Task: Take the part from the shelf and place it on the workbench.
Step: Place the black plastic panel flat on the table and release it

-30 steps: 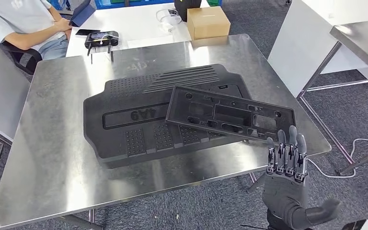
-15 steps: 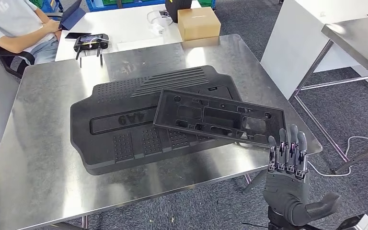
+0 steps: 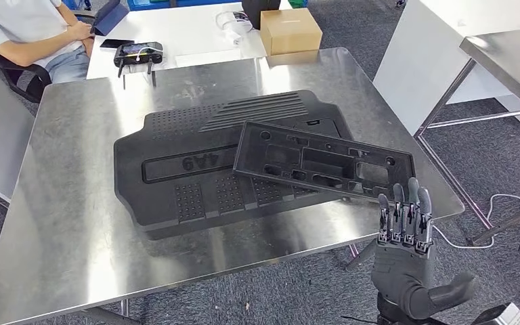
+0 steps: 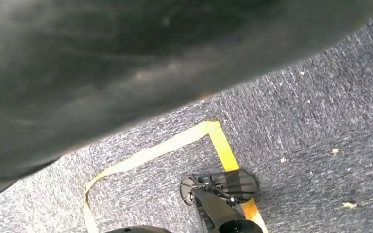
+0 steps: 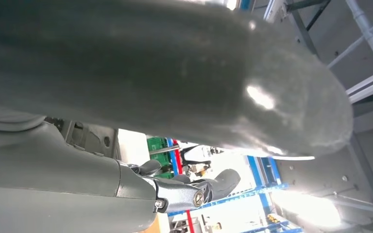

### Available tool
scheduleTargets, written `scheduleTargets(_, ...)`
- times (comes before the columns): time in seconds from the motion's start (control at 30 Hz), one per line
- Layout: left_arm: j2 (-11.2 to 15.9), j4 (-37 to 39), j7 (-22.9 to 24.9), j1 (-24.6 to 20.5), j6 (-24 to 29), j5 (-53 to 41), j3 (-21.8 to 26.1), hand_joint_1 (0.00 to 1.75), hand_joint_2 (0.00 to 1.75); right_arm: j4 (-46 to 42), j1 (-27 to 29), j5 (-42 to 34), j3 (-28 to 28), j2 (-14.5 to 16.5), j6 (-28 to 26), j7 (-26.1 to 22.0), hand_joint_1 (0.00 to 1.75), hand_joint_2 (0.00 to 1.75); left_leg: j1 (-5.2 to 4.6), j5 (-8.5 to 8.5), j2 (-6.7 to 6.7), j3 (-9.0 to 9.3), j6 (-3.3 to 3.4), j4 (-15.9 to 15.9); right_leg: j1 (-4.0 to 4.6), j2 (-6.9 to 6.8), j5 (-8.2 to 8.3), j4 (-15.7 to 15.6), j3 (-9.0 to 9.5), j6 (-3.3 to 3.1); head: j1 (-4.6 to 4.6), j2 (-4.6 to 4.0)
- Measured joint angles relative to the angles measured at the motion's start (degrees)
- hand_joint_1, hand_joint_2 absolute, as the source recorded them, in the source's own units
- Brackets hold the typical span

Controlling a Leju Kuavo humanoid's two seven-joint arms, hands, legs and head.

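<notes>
Two black plastic parts lie on the brushed steel workbench [image 3: 74,223] in front of me: a large moulded panel with ribbed and dotted patches [image 3: 176,169], lying flat, and a long rectangular frame with cut-outs [image 3: 325,162] resting across the panel's right side, its far end reaching toward the bench's right edge. From the head view I see my right hand [image 3: 406,257] raised just off the near right corner of the bench, fingers straight and pointing up, thumb stuck out to the side, nothing held. It sits close to the frame's near corner, and I cannot tell whether the fingertips touch it. My left hand I cannot judge; its wrist view gives me grey carpet with yellow floor tape [image 4: 165,150] and a dark blurred surface. Behind the bench stands a white table [image 3: 189,34] carrying a brown cardboard box [image 3: 291,30] and a black handheld controller [image 3: 137,53], with a seated person [image 3: 27,30] at its left.
</notes>
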Motion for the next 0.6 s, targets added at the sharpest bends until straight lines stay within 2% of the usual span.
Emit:
scheduleTargets(0.03, 0.0, 0.0, 0.0, 0.0, 0.0, 0.0, 0.0, 0.00, 0.00, 0.0, 0.0, 0.1, 0.0, 0.0, 0.0, 0.0, 0.00, 0.00, -0.12, 0.09, -0.01, -0.09, -0.26, 0.0, 0.14, -0.03, 0.59, -2.1, 1.10, -0.29, -0.04, 0.00)
scheduleTargets(0.1, 0.0, 0.0, -0.1, 0.0, 0.0, 0.0, 0.0, 0.00, 0.00, 0.0, 0.0, 0.1, 0.0, 0.0, -0.1, -0.1, 0.00, 0.00, -0.19, 0.38, 0.00, -0.24, -0.89, 0.0, 0.39, -0.01, 1.05, -2.7, 1.30, -1.01, -0.09, 0.00)
scheduleTargets(0.17, 0.0, 0.0, -0.1, 0.0, 0.0, 0.0, 0.0, 0.00, 0.00, 0.0, 0.0, 0.1, 0.0, 0.1, -0.1, -0.1, 0.00, 0.00, 0.02, -0.13, 0.01, -0.54, -1.50, 0.5, -0.12, -0.09, 1.53, -3.0, 1.20, -1.76, -0.09, 0.00)
scheduleTargets(0.23, 0.0, 0.0, -0.2, 0.0, 0.0, 0.0, 0.0, 0.00, 0.00, 0.0, 0.0, 0.1, 0.0, 0.2, -0.1, -0.1, 0.00, 0.00, 0.16, -3.12, 0.01, -1.99, -1.91, 4.3, -0.66, -0.27, 1.97, -3.3, 1.14, -2.52, -0.25, 0.00)
scheduleTargets(0.3, 0.0, 0.0, -0.2, 0.0, 0.0, 0.1, 0.0, 0.00, 0.00, 0.0, 0.0, 0.1, 0.0, 0.2, -0.1, -0.1, 0.00, 0.00, 0.24, -7.24, 0.01, -4.72, -2.23, 11.3, -0.56, -0.43, 2.17, -3.3, 0.82, -2.85, -0.36, 0.00)
scheduleTargets(0.33, 0.0, 0.0, -0.2, 0.0, 0.0, 0.1, 0.0, 0.00, 0.00, 0.0, 0.0, 0.1, 0.0, 0.2, -0.1, -0.1, 0.00, 0.00, 0.30, -8.46, 0.01, -5.78, -2.38, 14.3, -0.54, -0.47, 2.30, -3.3, 0.62, -2.85, -0.34, 0.00)
scheduleTargets(0.37, 0.0, 0.0, -0.2, 0.0, 0.0, 0.1, 0.0, 0.00, 0.00, 0.1, 0.0, 0.1, 0.0, 0.2, -0.1, -0.1, 0.00, 0.00, 0.41, -8.66, 0.01, -6.08, -2.54, 15.6, -0.57, -0.49, 2.42, -3.2, 0.44, -2.78, -0.35, 0.00)
scheduleTargets(0.4, 0.0, 0.0, -0.3, 0.0, 0.0, 0.1, 0.0, 0.00, 0.00, 0.1, 0.0, 0.1, 0.0, 0.2, -0.1, -0.1, 0.00, 0.00, 0.56, -7.75, 0.02, -5.25, -2.68, 14.7, -0.66, -0.48, 2.52, -3.1, 0.30, -2.69, -0.36, 0.00)
scheduleTargets(0.5, 0.0, 0.0, -0.3, 0.0, 0.0, 0.1, 0.0, 0.00, 0.00, 0.2, 0.0, 0.1, 0.0, 0.2, -0.1, -0.1, 0.00, 0.00, 1.18, -3.45, -0.31, 0.90, -3.29, 4.1, -0.72, -0.41, 2.57, -2.1, -0.20, -2.16, -0.48, 0.00)
scheduleTargets(0.53, -0.1, 0.0, -0.3, -0.1, 0.0, 0.1, 0.0, 0.00, 0.00, 0.2, 0.0, 0.1, 0.0, 0.2, -0.1, 0.0, 0.00, 0.00, 1.26, -2.90, -0.54, 1.98, -3.22, 1.9, -0.56, -0.38, 2.63, -1.8, -0.44, -1.87, -0.43, 0.00)
scheduleTargets(0.57, -0.2, 0.1, -0.4, -0.1, 0.0, 0.1, 0.0, 0.00, 0.00, 0.2, 0.0, 0.1, 0.0, 0.2, -0.1, 0.0, 0.00, 0.00, 1.16, -2.86, -0.78, 2.15, -2.97, 1.1, -0.39, -0.34, 2.78, -1.8, -0.66, -1.47, -0.39, 0.00)
scheduleTargets(0.6, -0.3, 0.1, -0.4, -0.1, 0.0, 0.1, 0.0, 0.00, 0.00, 0.2, 0.0, 0.1, 0.0, 0.2, -0.1, 0.0, 0.00, 0.00, 0.93, -2.57, -0.91, 1.84, -2.44, 1.2, -0.29, -0.30, 3.05, -1.9, -0.81, -1.00, -0.33, 0.00)
